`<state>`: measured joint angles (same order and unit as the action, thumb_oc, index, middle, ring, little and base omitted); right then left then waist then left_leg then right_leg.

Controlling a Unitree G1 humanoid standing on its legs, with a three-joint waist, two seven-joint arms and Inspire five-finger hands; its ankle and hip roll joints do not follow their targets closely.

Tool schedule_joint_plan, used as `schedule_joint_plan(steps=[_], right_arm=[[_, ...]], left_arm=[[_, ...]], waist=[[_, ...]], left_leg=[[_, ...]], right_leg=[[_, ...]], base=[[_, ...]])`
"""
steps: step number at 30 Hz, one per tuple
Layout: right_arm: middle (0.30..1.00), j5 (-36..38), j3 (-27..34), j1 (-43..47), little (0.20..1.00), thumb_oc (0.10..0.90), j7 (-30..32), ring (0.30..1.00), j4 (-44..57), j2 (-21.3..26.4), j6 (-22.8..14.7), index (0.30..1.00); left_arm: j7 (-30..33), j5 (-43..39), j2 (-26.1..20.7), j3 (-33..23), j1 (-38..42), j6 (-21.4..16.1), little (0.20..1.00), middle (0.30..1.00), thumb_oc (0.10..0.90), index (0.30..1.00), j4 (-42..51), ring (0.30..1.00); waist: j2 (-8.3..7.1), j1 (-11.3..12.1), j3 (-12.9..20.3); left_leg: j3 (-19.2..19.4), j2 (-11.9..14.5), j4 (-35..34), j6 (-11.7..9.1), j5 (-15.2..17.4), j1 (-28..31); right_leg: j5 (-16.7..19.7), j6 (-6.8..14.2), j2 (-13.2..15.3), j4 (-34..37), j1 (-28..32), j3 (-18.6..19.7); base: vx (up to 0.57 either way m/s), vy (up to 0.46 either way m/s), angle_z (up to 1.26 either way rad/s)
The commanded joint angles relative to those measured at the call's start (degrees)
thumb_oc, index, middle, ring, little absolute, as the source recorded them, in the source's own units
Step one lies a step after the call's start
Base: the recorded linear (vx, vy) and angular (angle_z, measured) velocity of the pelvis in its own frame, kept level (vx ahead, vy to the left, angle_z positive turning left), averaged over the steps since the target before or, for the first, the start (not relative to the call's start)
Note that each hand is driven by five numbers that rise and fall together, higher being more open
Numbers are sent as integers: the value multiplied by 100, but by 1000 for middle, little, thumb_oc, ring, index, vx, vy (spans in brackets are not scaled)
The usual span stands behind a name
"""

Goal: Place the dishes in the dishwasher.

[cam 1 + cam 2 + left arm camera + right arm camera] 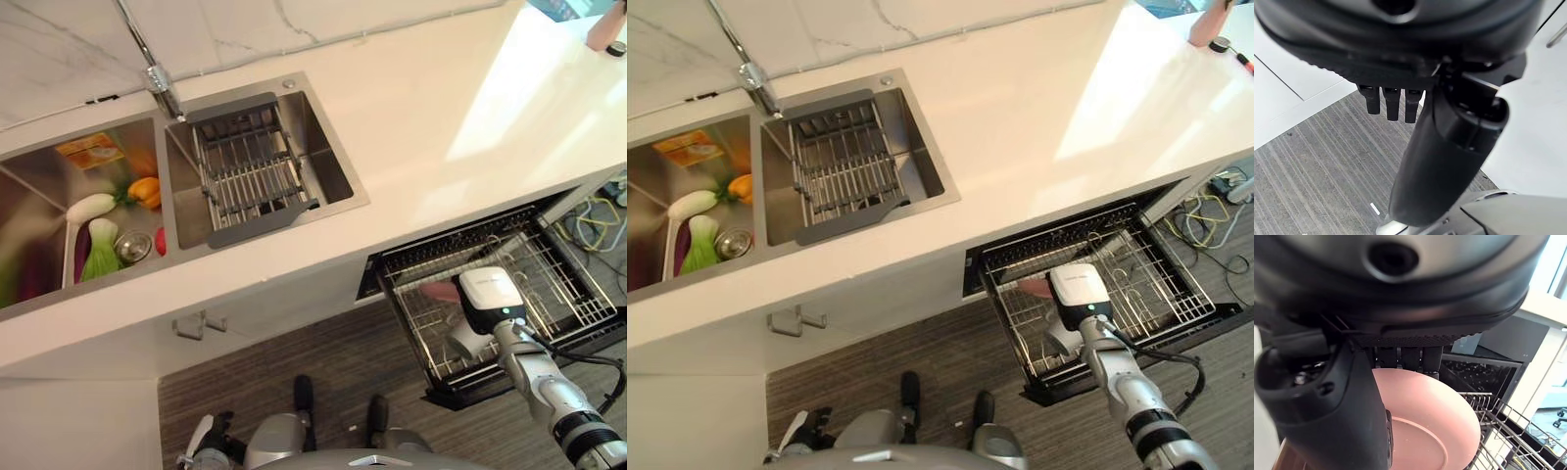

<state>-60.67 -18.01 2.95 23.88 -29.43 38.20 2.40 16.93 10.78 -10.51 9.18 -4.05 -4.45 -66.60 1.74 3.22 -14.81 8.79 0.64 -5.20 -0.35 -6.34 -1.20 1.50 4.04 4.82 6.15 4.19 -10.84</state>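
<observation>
In the left eye view, a white counter crosses the frame. Set into it at upper left is a double sink: the right basin holds a wire rack, the left basin holds vegetables. At lower right, below the counter edge, the dishwasher basket is pulled out over the striped floor. The right hand reaches into the basket from the lower right corner, and a pink plate shows just left of it, inside the basket's left half.

The right eye view shows the same layout, with the plate at the basket's left side beside the right hand.

In the left wrist view, the left hand hangs over the floor beside a white cabinet, fingers curled, grasping nothing.

In the right wrist view, the right hand grasps the plate, thumb on its face and fingers over its far rim, above the basket wires at lower right.
</observation>
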Motion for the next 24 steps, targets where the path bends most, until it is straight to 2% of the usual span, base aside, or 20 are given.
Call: schedule_joint_plan(steps=[1, 5, 6, 13, 24], right_arm=[[300, -128, -21, 473, 300, 400, 373, 300, 304, 428, 179, 300], [300, -170, -223, 628, 300, 400, 407, 300, -120, 323, 244, 300], [900, -8, -223, 658, 900, 800, 362, 900, -74, 278, 181, 900], [900, 369, 53, 449, 900, 800, 313, 900, 327, 239, -2, 900], [900, 1003, 1135, -275, 900, 800, 519, 900, 1283, 311, -171, 900]], left_arm=[[71, 85, 151, 380, 349, -100, 900, 900, 800, 900, -441, 900], [57, 78, 167, 439, 331, -113, 900, 900, 800, 900, -471, 900], [31, 60, 173, 437, 310, -103, 900, 900, 800, 900, -495, 900], [9, 104, 175, 390, 297, -71, 900, 900, 800, 900, -539, 900], [-48, 291, 137, 306, 257, -33, 900, 900, 800, 900, -536, 900]], waist=[[94, 128, 260], [119, 134, 304], [134, 119, 341], [123, 80, 423], [24, -36, 562]], left_leg=[[-406, 326, 20, -472, 431, 208], [-414, 327, 20, -483, 436, 228], [-415, 324, 20, -486, 441, 250], [-407, 323, 20, -486, 466, 289], [-344, 345, 20, -482, 565, 450]], right_leg=[[-352, 380, 153, -115, 89, -158], [-373, 378, 153, -115, 113, -172], [-380, 374, 152, -115, 122, -166], [-389, 366, 153, -115, 153, -190], [-420, 355, 129, -115, 252, -117]], base=[[7, -16, 4], [25, -13, -1], [0, 0, 0], [14, -6, 0], [13, -2, -1]])
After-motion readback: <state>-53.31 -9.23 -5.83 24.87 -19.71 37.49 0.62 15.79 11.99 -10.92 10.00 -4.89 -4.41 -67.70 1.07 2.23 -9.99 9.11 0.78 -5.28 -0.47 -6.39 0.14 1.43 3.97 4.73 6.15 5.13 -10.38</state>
